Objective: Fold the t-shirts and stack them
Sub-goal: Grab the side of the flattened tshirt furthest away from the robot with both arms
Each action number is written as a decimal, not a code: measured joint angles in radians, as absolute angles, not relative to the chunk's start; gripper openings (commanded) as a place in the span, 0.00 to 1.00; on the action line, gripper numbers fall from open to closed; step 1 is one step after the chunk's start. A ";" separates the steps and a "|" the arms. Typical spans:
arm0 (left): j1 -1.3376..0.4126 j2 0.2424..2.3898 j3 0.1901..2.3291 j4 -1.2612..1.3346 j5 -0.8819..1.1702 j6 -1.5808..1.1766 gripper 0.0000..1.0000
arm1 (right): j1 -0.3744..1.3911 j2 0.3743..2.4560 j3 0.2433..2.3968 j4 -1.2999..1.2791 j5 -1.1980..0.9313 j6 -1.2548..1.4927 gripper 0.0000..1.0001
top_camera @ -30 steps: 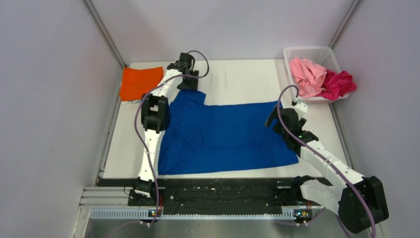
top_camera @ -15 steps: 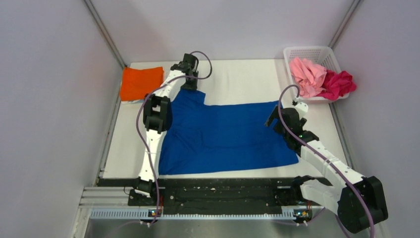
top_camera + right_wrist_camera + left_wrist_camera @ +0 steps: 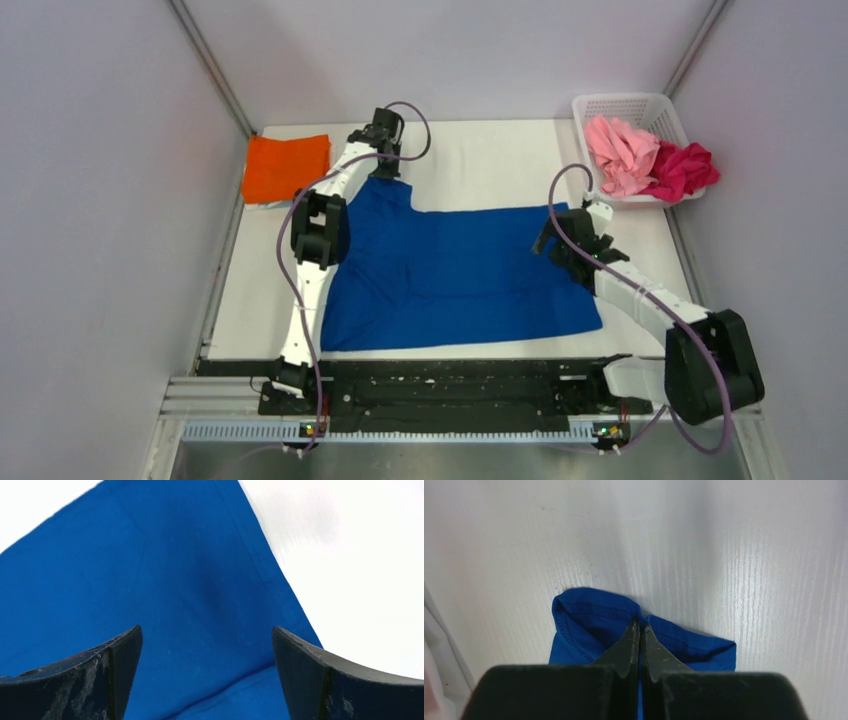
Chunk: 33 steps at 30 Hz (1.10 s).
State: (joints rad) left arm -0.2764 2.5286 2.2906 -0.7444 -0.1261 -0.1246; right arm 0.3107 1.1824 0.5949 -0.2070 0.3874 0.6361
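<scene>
Left claw (image 3: pixel 384 168) sits at the far-left sleeve of the royal blue t-shirt (image 3: pixel 460 270), which lies spread flat across the middle of the counter (image 3: pixel 480 155). The right claw (image 3: pixel 553 238) hangs over the shirt's far-right corner. A folded orange t-shirt (image 3: pixel 285 167) rests at the far-left corner. At the far-right corner, a light pink t-shirt (image 3: pixel 618 150) and a magenta t-shirt (image 3: pixel 684 168) are heaped in the white lattice basket (image 3: pixel 622 99).

From the left wrist, the left claw (image 3: pixel 640 629) is pressed together on the stitched sleeve hem of the royal blue t-shirt (image 3: pixel 591 611), the cloth bunching around its tips.

From the right wrist, the right claw (image 3: pixel 206 632) is spread wide above the royal blue t-shirt (image 3: pixel 150 560), gripping nothing, with the hemmed edge running just beside bare counter (image 3: pixel 360 555).

This cloth looks light, limp and easily dragged. Hems and corners are probably the best holds, since the doubled seams give the fingers something to bite and both corners can lift evenly.
</scene>
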 measured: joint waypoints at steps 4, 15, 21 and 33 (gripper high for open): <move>-0.276 2.529 2.290 -0.704 -0.128 -0.125 0.00 | 0.299 1.304 0.696 -0.208 0.388 0.619 0.97; -0.276 2.529 2.288 -0.565 -0.086 -0.122 0.00 | 0.244 1.635 1.024 -0.212 0.396 0.522 0.95; -0.276 2.529 2.243 -0.540 -0.097 -0.114 0.00 | 0.208 1.833 1.247 -0.229 0.395 0.464 0.83; -0.276 2.466 2.133 -0.515 -0.099 -0.113 0.00 | 0.160 2.086 1.489 -0.311 0.449 0.406 0.74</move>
State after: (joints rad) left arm -0.2756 2.4664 2.1334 -0.5148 -0.0990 -0.1135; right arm 0.1604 2.0865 1.4887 -0.3115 0.4488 0.4061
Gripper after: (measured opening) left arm 0.011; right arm 0.749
